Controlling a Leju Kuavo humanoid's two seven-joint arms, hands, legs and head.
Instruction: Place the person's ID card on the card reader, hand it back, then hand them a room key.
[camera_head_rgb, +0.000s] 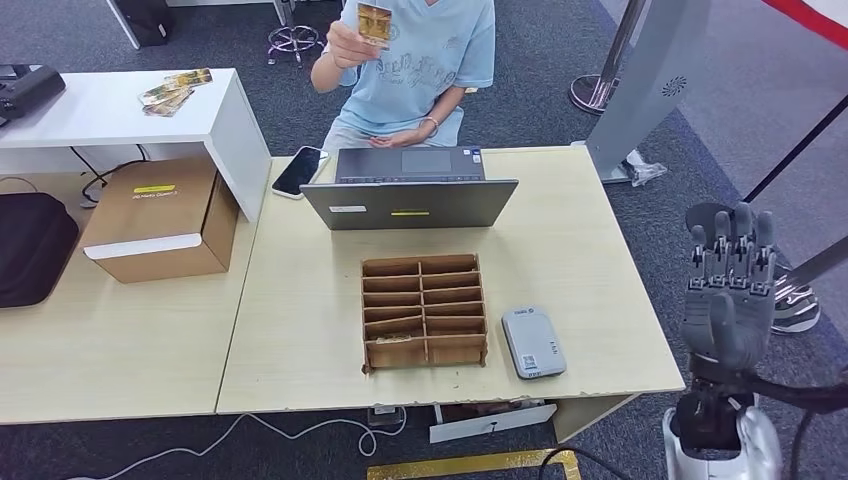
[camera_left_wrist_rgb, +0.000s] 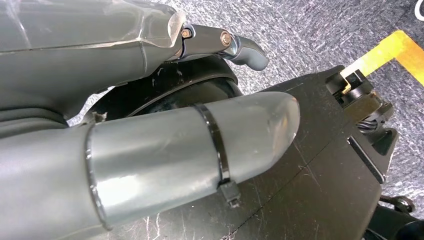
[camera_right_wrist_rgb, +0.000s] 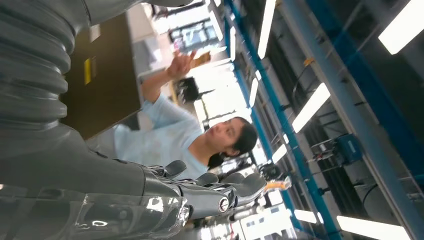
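Head view: ID card (camera_head_rgb: 374, 22) far from robot hand (camera_head_rgb: 729, 290)

an open laptop (camera_head_rgb: 410, 190) faces the person, a phone (camera_head_rgb: 299, 170) beside it, a cardboard box (camera_head_rgb: 160, 220) left.

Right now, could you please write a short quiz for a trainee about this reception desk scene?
1. True or false: the ID card already lies on the card reader.
2. Who holds the ID card? A) the right hand B) the person C) nobody
3. Fill in: the card reader lies beside the wooden ____, on the right hand's side.

Key: 1 false; 2 B; 3 organizer. The right hand is raised beside the table, fingers apart, holding nothing.
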